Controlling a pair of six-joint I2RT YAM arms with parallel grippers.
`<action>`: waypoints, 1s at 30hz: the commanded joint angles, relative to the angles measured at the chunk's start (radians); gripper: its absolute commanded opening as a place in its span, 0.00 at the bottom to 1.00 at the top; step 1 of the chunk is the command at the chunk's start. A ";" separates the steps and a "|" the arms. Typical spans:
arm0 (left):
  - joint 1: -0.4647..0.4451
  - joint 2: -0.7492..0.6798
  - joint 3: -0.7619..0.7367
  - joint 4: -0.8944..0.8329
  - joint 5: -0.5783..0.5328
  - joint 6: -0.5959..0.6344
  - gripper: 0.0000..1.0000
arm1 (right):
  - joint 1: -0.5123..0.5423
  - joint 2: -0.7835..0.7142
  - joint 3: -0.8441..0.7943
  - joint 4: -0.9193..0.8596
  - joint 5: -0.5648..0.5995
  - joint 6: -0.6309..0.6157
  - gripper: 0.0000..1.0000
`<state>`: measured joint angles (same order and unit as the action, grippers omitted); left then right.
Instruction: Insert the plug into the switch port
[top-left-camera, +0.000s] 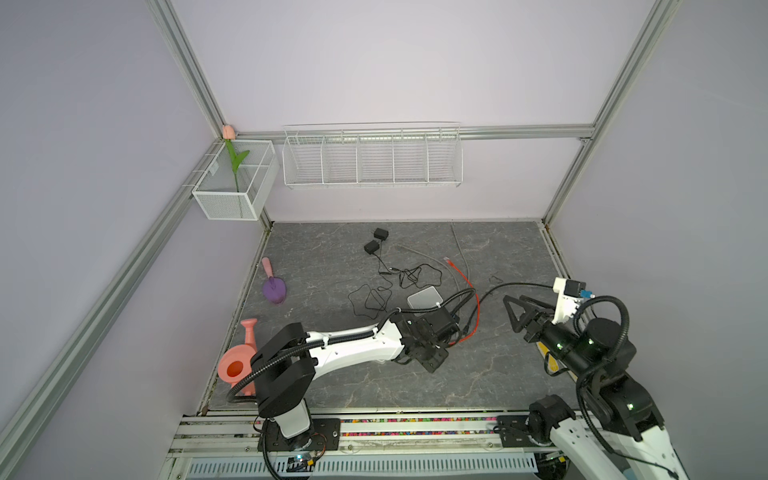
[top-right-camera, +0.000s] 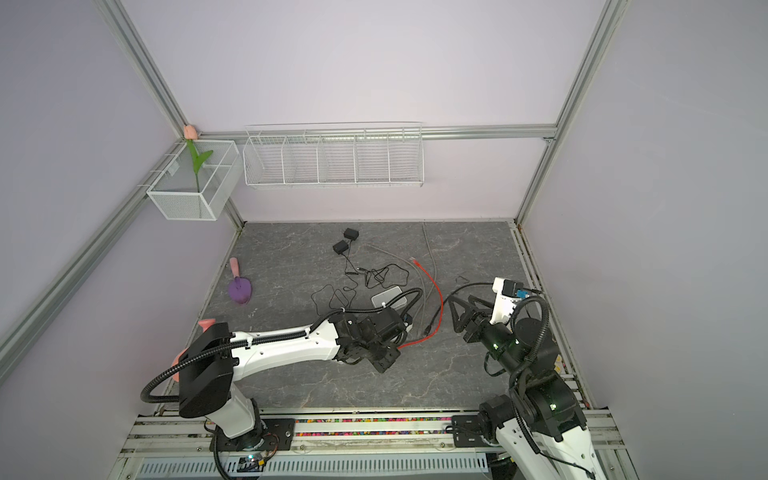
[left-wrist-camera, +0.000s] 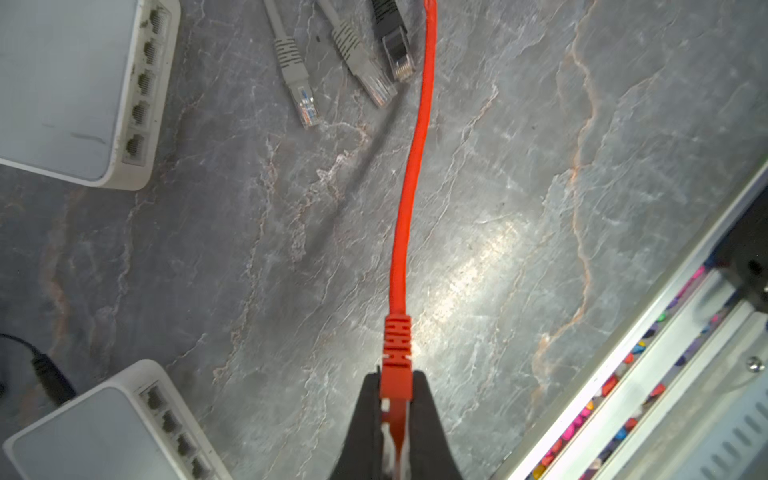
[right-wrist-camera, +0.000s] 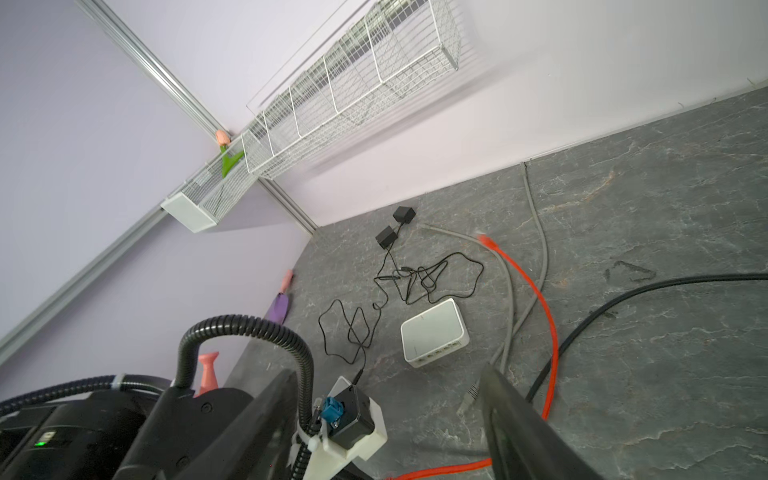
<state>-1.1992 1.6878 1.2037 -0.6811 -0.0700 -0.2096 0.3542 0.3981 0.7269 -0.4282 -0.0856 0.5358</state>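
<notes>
Our left gripper (left-wrist-camera: 395, 399) is pinched tight on the red plug (left-wrist-camera: 396, 382), low over the table (left-wrist-camera: 540, 166). It grips just behind the ribbed boot, and the red cable (left-wrist-camera: 415, 187) runs straight away from the fingertips. The right gripper (top-left-camera: 514, 311) hangs well apart at the right edge with its jaws wide and nothing between them.

The plug's tip is hidden between the black fingers. It seems to point back into our grip rather than outward, so we judge that it must be turned or re-gripped before it can meet a port. The near switch (left-wrist-camera: 104, 432) sits beside the gripper and a second switch (left-wrist-camera: 62, 83) lies farther off; we cannot tell which is meant. For the near one, we should square the plug to the row of ports (left-wrist-camera: 170, 422), keep its latch on the correct side and push straight along the port's axis. The switch is light and may slide, so the free gripper could brace it from behind.

The boot is soft, ridged rubber and the cable is supple, smooth and likely to tug sideways. Both switches are scuffed white plastic boxes with rounded corners and small square sockets. Two grey plugs (left-wrist-camera: 305, 104) and a black plug (left-wrist-camera: 399, 58) lie loose near the far switch, their tips clear and hard. The table is dark, veined stone-look sheet with a dull sheen.
</notes>
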 joint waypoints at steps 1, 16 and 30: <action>0.008 -0.030 0.024 -0.066 -0.089 0.048 0.00 | 0.006 -0.010 0.038 -0.026 -0.028 -0.111 0.71; 0.148 -0.275 -0.192 0.160 0.333 0.077 0.00 | 0.218 0.159 0.085 -0.199 -0.058 -0.659 0.66; 0.207 -0.312 -0.255 0.195 0.626 0.080 0.00 | 0.755 0.471 0.067 -0.142 0.308 -1.011 0.62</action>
<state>-1.0168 1.4117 0.9833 -0.5282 0.4408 -0.1375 1.0985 0.8818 0.8139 -0.6106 0.1413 -0.3820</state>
